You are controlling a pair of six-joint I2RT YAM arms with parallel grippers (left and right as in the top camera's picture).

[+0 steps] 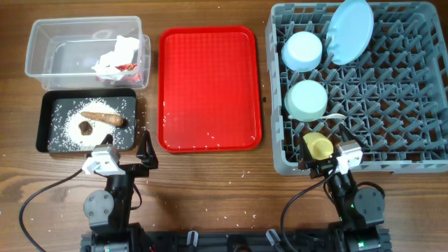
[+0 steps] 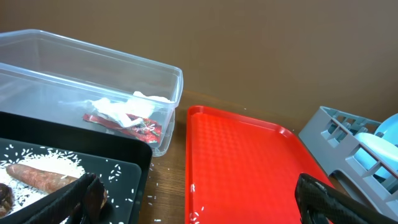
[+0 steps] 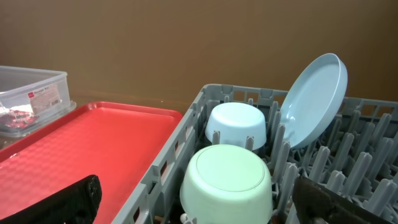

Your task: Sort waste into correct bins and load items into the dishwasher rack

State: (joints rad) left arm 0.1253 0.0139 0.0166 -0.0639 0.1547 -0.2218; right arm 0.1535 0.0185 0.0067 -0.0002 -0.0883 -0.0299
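Note:
The clear tub (image 1: pixel 42 59) at the back left holds the crumpled white napkin (image 1: pixel 115 56) and red wrapper (image 1: pixel 129 68); both also show in the left wrist view (image 2: pixel 124 111). The black tray (image 1: pixel 45 129) holds rice (image 1: pixel 70 129), the brown stick (image 1: pixel 105 117) and the brown lump (image 1: pixel 85 127). The grey rack (image 1: pixel 392 84) holds the blue plate (image 1: pixel 350 31), blue bowl (image 1: pixel 302 50), green bowl (image 1: pixel 306 100), yellow cup (image 1: pixel 318 145) and a white spoon (image 1: pixel 336 115). My left gripper (image 1: pixel 127 148) is open and empty by the black tray's front right corner. My right gripper (image 1: pixel 325 161) is open and empty at the rack's front edge.
The flat red serving tray (image 1: pixel 210 87) lies between the bins and the rack, with a few rice grains (image 1: pixel 210 143) along its front edge. Loose grains (image 1: pixel 210 203) are scattered on the wooden table in front of it.

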